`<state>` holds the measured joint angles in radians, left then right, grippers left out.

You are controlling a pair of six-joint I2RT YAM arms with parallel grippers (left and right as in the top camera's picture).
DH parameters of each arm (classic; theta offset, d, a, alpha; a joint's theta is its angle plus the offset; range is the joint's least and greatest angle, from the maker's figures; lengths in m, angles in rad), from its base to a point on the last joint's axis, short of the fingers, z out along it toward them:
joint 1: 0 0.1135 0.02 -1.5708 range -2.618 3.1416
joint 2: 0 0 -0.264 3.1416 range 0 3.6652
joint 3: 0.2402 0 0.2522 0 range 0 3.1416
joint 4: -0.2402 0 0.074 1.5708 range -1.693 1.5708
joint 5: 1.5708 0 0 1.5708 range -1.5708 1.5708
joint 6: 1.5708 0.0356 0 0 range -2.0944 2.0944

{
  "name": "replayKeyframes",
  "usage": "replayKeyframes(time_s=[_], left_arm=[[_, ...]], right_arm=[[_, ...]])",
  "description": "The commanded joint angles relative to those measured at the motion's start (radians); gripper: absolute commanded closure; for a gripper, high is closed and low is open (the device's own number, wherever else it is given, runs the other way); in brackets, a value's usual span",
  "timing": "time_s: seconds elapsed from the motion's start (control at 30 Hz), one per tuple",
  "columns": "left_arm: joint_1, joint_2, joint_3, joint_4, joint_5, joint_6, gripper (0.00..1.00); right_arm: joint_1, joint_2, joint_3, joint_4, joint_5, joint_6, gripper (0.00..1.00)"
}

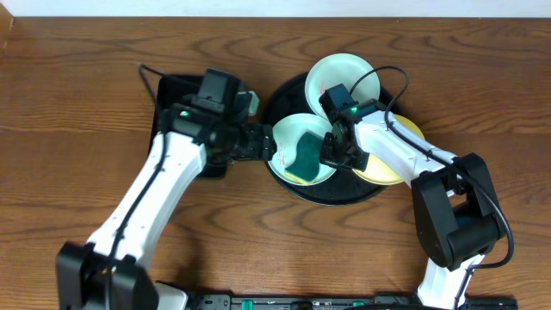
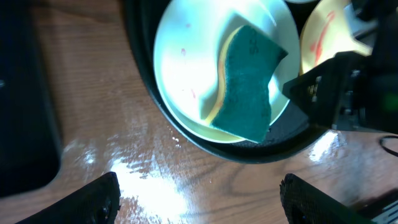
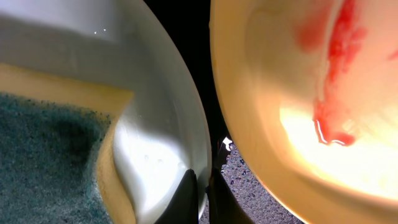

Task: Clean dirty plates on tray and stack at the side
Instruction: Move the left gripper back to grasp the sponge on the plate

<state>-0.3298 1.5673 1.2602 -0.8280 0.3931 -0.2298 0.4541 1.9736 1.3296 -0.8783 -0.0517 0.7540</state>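
Front mint plate (image 2: pixel 180 62) is seated in the round black tray (image 1: pixel 331 194), on its near-left side. A green-and-yellow sponge (image 2: pixel 249 87) lies in it, scrub face up, and faint red specks are seen on the plate floor. A yellow plate (image 3: pixel 311 93) with a heavy red smear sits to its right, rims close but apart. A second mint plate (image 1: pixel 340 76) is at the far side of the tray.

Right gripper (image 3: pixel 200 190): fingers pressed together on the front mint plate's rim, on the side facing the yellow plate. The plate is judged pinned rather than lifted, though lift cannot be ruled out.

Left gripper (image 2: pixel 199 186): fingers spread wide, nothing held, hung over bare table just outside the tray rim.

Key relation: the sponge is directly ahead of the left gripper, across the tray rim and inside the plate. In the left wrist view its long axis runs up the frame with a slight lean, roughly square to the line between the two fingers. The short width is therefore presented to the spread fingers. The left arm is the nearer free one, and the right is committed to the rim.

Step judged: plate steadied for scrubbing, sponge not yet taken, nothing stacked at the side. Risk: one sponge corner is close to the right gripper, so clearance there should be watched.
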Motion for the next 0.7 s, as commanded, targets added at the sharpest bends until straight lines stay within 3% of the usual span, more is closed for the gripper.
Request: replayKeyframes(time_s=[0.0,0.2,0.37,0.57,0.67], left_arm=[[-0.020,0.047,0.003,0.011,0.015,0.048,0.17],[-0.048,0.095,0.003,0.044,0.015,0.055,0.17],[-0.094,0.100,0.003,0.056,0.089,0.222,0.17],[-0.114,0.113,0.003,0.101,0.085,0.216,0.17],[-0.100,0.146,0.007,0.130,0.049,0.112,0.16]], right_arm=[[0.010,0.009,-0.005,0.000,-0.001,-0.008,0.98],[0.011,0.009,-0.005,0.005,-0.002,-0.010,0.98],[0.013,0.009,-0.005,0.007,-0.006,-0.035,0.99],[0.012,0.009,-0.005,0.008,-0.006,-0.037,0.98],[0.012,0.009,-0.005,0.008,-0.006,-0.037,0.99]])
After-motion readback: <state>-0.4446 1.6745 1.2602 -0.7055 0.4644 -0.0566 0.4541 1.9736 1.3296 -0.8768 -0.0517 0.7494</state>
